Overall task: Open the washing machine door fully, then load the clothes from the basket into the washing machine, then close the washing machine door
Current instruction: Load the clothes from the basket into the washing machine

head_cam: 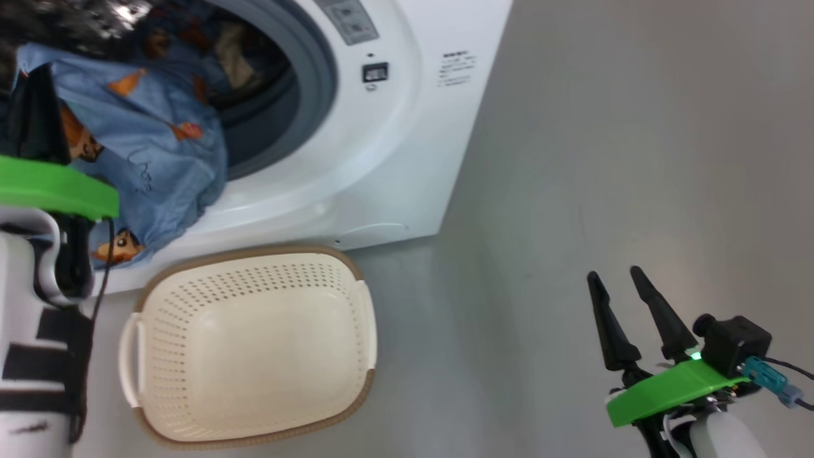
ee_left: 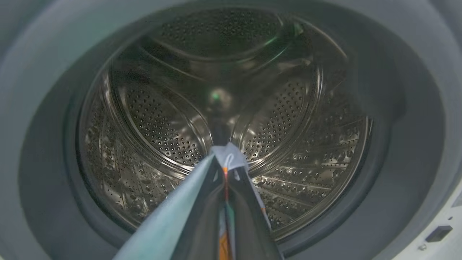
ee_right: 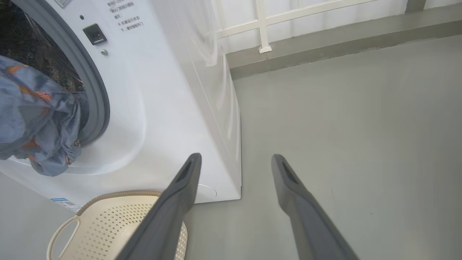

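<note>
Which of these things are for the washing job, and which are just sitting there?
For the job: the washing machine; the clothes, pinched by the left gripper at the drum's mouth; the empty basket.

Just there: the floor; the white railing; the right gripper, open and holding nothing.

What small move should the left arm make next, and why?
Probably push the left end effector deeper into the drum before opening: it is shut on the clothes, which hang out past the gasket. The basket looks empty.
</note>
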Controlling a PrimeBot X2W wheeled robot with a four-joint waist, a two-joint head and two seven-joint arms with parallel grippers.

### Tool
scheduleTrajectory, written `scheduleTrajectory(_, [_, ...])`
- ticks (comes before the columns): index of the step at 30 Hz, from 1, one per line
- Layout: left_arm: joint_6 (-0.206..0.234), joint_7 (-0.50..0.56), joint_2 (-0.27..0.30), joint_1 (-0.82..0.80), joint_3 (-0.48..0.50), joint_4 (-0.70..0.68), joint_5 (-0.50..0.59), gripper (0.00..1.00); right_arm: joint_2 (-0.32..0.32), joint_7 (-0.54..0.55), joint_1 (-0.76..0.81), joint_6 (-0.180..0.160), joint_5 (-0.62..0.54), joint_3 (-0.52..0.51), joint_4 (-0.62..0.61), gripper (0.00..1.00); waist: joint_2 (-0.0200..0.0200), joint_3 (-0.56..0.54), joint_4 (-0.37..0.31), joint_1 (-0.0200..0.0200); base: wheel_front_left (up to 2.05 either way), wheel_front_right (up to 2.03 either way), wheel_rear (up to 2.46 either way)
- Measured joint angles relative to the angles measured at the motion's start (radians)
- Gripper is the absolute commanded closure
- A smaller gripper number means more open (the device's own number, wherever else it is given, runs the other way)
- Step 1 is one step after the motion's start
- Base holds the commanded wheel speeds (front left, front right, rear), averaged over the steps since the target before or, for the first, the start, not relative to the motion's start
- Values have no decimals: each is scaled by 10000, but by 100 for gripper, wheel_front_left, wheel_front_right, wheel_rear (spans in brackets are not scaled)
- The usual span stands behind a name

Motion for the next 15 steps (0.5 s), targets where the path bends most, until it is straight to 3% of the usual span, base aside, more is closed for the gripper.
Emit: scheduleTrajectory(15, [0, 0, 431, -2382, -546, 4161, 27, 100, 341, 0, -484, 0, -56, 378, -107, 0, 0, 1036, -960, 0, 0, 0, 0])
